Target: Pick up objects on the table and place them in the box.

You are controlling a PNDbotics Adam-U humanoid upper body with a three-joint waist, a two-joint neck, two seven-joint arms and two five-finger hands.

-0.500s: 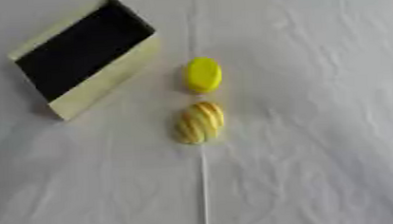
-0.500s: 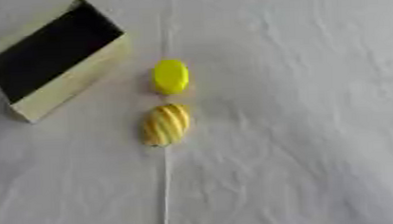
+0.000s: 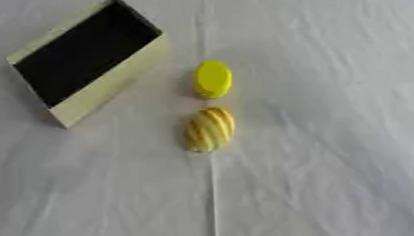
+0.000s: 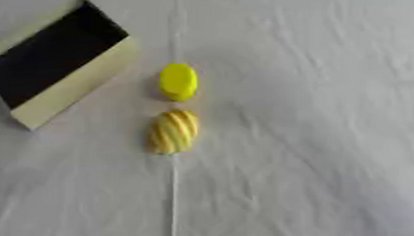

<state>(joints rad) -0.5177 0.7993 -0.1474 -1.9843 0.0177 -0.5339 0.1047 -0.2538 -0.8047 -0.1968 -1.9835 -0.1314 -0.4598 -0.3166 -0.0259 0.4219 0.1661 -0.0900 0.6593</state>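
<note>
With no hand in view, fingers unknowable, approach the striped oval from six o'clock, sparing the yellow oval before the box at ten.

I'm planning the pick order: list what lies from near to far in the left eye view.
Striped yellow object → plain yellow object → box, whose far corner reaches farthest. No hand shows.

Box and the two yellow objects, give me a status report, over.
Neither hand in view. Plain yellow object and striped yellow object on the white cloth, outside the box. Nothing between them and it.
</note>
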